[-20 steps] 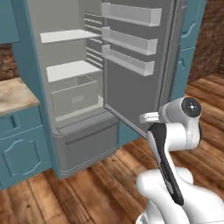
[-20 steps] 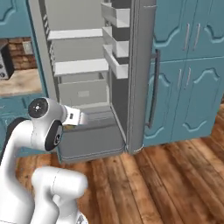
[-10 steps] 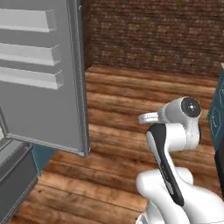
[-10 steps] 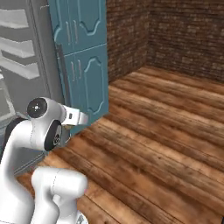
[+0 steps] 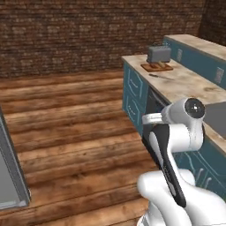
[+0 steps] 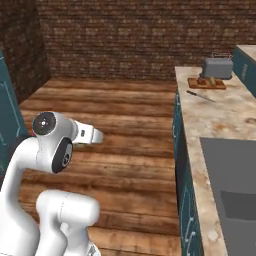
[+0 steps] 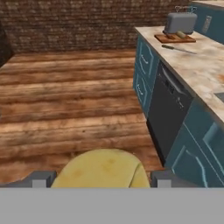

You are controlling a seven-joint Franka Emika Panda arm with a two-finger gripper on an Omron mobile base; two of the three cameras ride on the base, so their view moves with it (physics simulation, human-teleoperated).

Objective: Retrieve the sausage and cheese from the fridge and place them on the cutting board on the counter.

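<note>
Clamped between my hand's (image 7: 101,180) fingers, the cheese (image 7: 101,169) rides level while I face the counter (image 7: 199,65) with the cutting board (image 7: 175,39).

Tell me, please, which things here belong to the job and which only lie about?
For the job:
- cheese, held between the fingers
- cutting board, something small already on it
- counter

Only lying about:
- toaster
- knife
- sink
- dishwasher

yellowish-tan cheese (image 7: 99,168), beige marbled counter (image 7: 194,65), reddish-brown cutting board (image 7: 175,39).
</note>
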